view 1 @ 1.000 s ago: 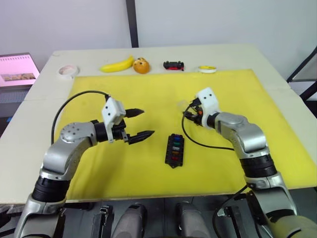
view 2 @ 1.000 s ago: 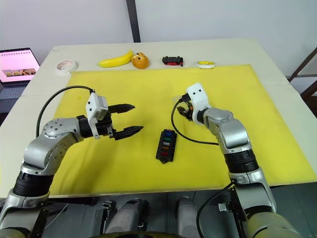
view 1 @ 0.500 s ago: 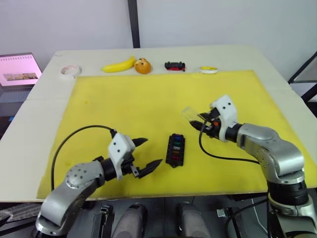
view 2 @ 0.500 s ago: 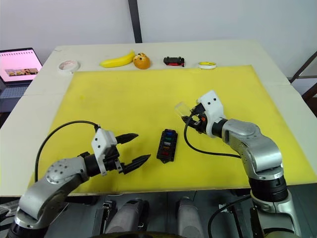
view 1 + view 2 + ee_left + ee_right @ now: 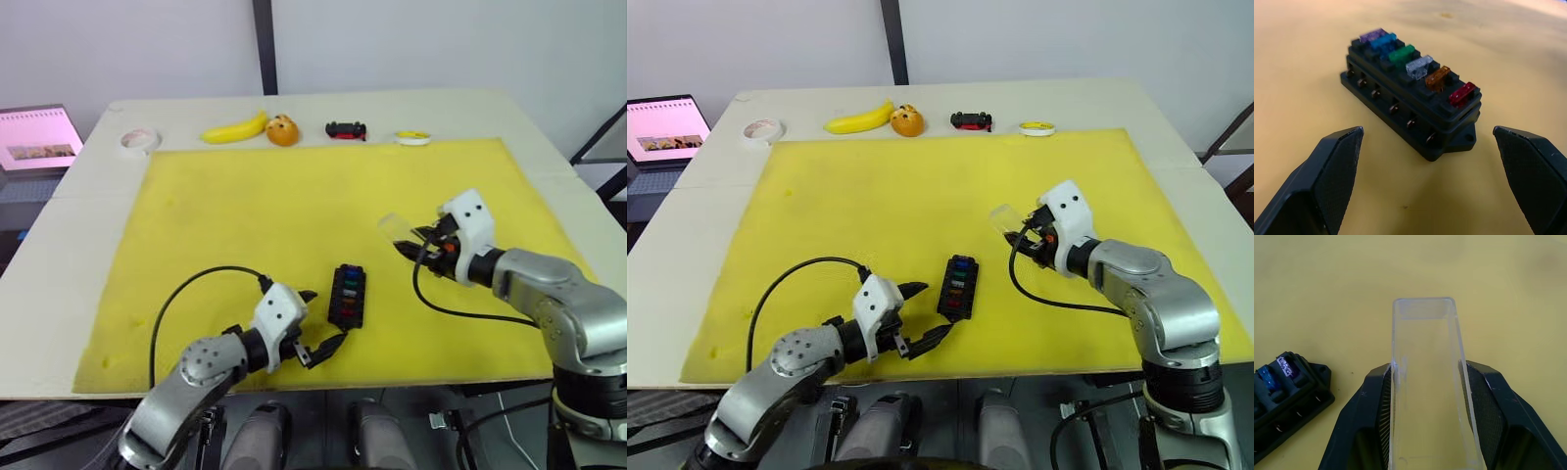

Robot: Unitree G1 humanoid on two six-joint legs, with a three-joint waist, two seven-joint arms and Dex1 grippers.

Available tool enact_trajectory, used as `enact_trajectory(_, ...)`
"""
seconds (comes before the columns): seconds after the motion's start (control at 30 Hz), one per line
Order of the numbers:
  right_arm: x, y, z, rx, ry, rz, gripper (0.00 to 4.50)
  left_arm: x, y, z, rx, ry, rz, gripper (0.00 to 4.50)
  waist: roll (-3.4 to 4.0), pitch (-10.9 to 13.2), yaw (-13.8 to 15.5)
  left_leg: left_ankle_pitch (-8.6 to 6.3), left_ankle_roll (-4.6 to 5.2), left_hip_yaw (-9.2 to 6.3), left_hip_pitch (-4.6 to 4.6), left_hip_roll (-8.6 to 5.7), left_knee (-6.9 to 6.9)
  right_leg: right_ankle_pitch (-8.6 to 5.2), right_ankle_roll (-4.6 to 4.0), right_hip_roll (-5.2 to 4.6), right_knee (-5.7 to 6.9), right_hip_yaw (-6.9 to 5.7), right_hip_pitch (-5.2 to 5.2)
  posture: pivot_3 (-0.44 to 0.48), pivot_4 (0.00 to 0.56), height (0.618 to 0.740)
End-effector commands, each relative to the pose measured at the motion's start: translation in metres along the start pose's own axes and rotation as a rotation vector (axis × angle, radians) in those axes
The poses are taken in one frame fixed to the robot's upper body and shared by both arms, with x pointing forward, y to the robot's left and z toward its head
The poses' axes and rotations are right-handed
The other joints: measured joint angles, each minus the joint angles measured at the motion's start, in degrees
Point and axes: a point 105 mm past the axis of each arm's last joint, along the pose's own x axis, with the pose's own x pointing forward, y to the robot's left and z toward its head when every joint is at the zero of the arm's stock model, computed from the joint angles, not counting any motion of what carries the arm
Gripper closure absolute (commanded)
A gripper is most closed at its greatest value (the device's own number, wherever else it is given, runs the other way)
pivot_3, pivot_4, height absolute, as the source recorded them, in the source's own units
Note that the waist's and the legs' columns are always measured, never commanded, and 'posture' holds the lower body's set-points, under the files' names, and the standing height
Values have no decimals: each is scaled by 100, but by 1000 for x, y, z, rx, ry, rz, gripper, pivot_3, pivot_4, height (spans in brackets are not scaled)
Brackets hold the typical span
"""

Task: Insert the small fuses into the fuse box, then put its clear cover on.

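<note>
Yellow mat (image 5: pixel 245 215) | left gripper (image 5: pixel 315 323) jaws spread beside fuse box (image 5: pixel 346 295) | right gripper (image 5: pixel 1425 421) jaws clamp clear cover (image 5: pixel 1427 382)

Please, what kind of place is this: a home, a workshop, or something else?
Probably a robot test lab, not a home. A yellow mat covers a plain white table, with practice items lined along its far edge: a banana, a toy car and tape rolls. A laptop sits to the robot's left.
</note>
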Motion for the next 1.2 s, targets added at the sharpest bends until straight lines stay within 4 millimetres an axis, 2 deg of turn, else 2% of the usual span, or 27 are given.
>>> enact_trajectory(0.03,-9,-4,12,-32,-39,-20,2826,10,-5,8,21,-33,15,0,0,0,11,0,0,0,0,0,0,0,0,0,0,0,0,0,150,740)
enact_trajectory(0.27,-13,-1,11,-28,-36,-16,2826,24,-12,3,1,-13,34,0,0,0,13,0,0,0,0,0,0,0,0,0,0,0,0,0,150,740)
enact_trajectory(0.4,-15,0,11,-28,-35,-16,2826,28,-10,-2,10,18,67,0,1,-1,78,0,1,3,0,-1,3,0,0,-1,0,1,2,0,150,740)
enact_trajectory(0.57,-15,0,13,-29,-39,-12,2826,28,0,-6,27,42,117,0,1,-2,112,0,1,3,2,-1,4,0,0,0,0,0,5,0,150,740)
enact_trajectory(0.8,-16,11,17,-54,-53,34,2826,17,33,6,87,27,127,0,4,-3,96,0,1,2,5,2,4,0,0,2,1,-1,6,0,150,740)
enact_trajectory(0.97,-16,14,19,-59,-61,46,2826,14,49,9,116,32,126,0,5,-4,101,0,1,2,7,3,3,0,0,4,0,-2,6,0,150,740)
enact_trajectory(1.03,-16,16,19,-60,-64,54,2826,13,52,8,118,36,128,0,5,-4,105,0,0,3,6,1,3,0,0,1,-1,-1,6,0,150,740)
enact_trajectory(1.2,-16,18,18,-64,-69,55,2826,25,43,11,84,2,95,0,5,-5,115,0,0,3,5,1,4,0,0,0,-1,-1,6,0,150,740)
